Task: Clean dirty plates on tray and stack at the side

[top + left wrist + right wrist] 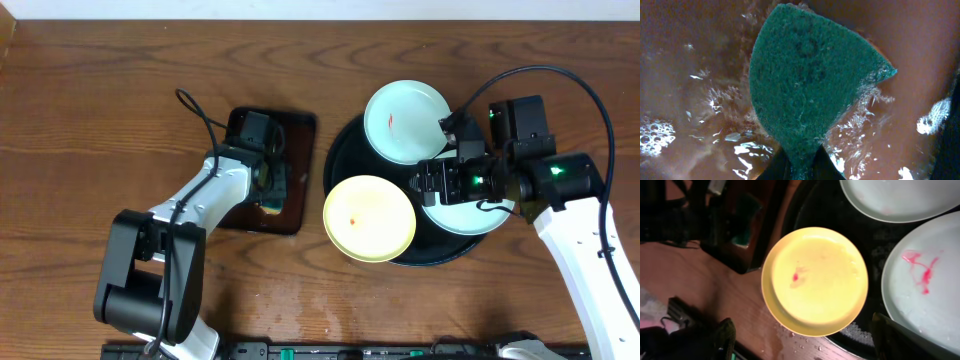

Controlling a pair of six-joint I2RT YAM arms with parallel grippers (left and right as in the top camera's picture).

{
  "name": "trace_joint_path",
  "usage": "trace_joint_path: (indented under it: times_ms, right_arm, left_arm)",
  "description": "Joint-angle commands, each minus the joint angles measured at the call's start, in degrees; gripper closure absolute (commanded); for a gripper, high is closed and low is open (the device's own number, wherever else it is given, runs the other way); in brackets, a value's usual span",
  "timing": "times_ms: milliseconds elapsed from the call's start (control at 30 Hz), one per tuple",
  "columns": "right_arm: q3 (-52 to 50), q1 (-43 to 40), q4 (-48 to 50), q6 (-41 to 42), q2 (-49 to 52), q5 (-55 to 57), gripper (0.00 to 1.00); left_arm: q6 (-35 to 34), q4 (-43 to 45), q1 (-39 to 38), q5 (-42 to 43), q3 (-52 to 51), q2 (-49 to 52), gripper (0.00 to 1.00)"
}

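The sponge [810, 85] is clamped in the left fingers [774, 169] over the small soapy tray [300, 140]; pickup is judged done. The right fingers [892, 337] are spread above the round tray [440, 252], where dirty plates [368, 218] lie at 12, 3 and 7 o'clock. Next, one plate should be steadied and scrubbed.

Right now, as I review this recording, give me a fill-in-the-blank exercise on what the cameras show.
The left gripper pinches a teal ____.
The right gripper hovers with its jaws ____ over the black tray.
That tray carries ____ plates.
The yellow plate bears a small ____ smear.
Missing words: sponge; open; three; red.
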Motion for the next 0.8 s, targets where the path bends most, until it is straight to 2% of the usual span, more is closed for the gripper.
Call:
trace_joint_path:
  times_ms: [0, 100, 167, 467, 567, 633, 767]
  right_arm:
    - [-2.8, 0.6, 0.8, 0.5, -0.2, 3.2, 0.18]
    - [-7.0, 0.6, 3.2, 2.8, -0.1, 5.9, 0.22]
    - [-10.2, 0.6, 6.0, 5.0, 0.1, 7.1, 0.29]
    - [-27.6, 1.8, 26.9, 8.7, 2.4, 6.4, 0.36]
    - [-28.8, 3.5, 29.0, 7.7, 5.0, 6.3, 0.38]
    - [-28.8, 5.1, 30.4, 6.6, 7.8, 6.9, 0.46]
    - [-28.8, 6.4, 32.3, 9.0, 12.9, 11.3, 0.5]
  left_arm:
    - [0.1, -3.3, 0.5, -1.9, 2.4, -1.6, 0.93]
    - [0.1, -7.1, 0.5, -1.9, 4.7, -4.3, 0.93]
    - [0.1, -9.1, 0.5, -1.9, 5.9, -6.4, 0.93]
    - [-0.5, -15.8, 0.5, -0.3, 7.4, -18.9, 0.93]
    - [-0.6, -17.1, 0.5, -0.3, 7.4, -21.9, 0.93]
    - [-1.4, -17.8, 0.5, -0.3, 7.4, -23.4, 0.93]
    - [-1.4, -18.2, 0.5, 1.2, 7.4, -24.1, 0.93]
